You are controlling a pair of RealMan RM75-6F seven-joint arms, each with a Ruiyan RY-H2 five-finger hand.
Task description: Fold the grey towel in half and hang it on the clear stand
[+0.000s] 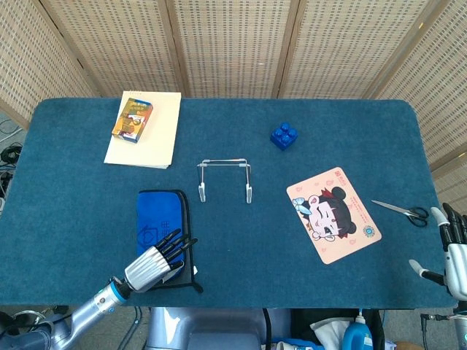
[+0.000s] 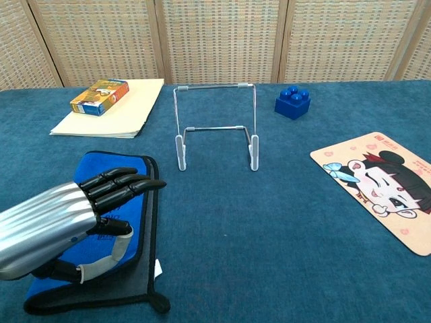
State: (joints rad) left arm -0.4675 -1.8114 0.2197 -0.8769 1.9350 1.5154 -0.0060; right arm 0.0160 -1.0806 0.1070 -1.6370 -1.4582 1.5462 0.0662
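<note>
My left hand lies over the near right part of the blue and grey towel, fingers stretched forward together, thumb curled under at the cloth; I cannot tell whether it grips. The towel lies flat near the front edge of the tabletop, blue face up, long axis running from me toward the far side. The clear stand is upright just beyond, to its right. My right hand waits open, off the tabletop's right edge.
</note>
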